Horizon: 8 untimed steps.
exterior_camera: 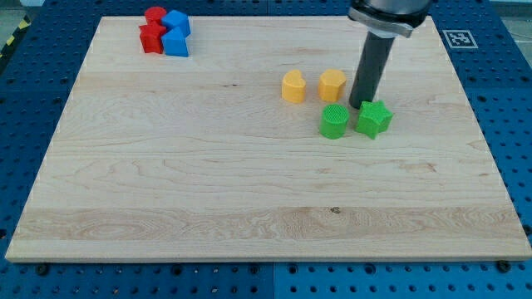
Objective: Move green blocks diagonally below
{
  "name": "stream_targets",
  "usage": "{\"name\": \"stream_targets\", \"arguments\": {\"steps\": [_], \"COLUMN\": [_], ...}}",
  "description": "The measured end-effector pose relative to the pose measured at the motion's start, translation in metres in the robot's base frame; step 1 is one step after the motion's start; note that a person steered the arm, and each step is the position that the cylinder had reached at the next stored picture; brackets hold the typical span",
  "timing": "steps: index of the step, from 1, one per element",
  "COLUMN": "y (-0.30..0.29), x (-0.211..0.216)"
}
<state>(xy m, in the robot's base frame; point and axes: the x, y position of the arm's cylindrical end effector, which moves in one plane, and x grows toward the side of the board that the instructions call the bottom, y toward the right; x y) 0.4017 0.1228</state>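
Observation:
A green round block [334,122] and a green star-shaped block [374,119] lie side by side right of the board's middle. My tip [359,106] rests on the board just above the gap between them, touching or nearly touching the star block's upper left edge. The dark rod rises from there toward the view's top.
Two yellow blocks [293,85] [332,85] lie just above and left of the green ones. Two red blocks [152,37] and two blue blocks [175,41] cluster at the board's top left corner. The wooden board [249,183] sits on a blue perforated table.

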Motion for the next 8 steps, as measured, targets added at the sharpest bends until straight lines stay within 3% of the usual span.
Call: {"name": "stream_targets", "arguments": {"steps": [2,5,6,8], "y": [-0.009,0.080,0.081,0.019], "x": [-0.007,-0.008,0.010,0.029]}}
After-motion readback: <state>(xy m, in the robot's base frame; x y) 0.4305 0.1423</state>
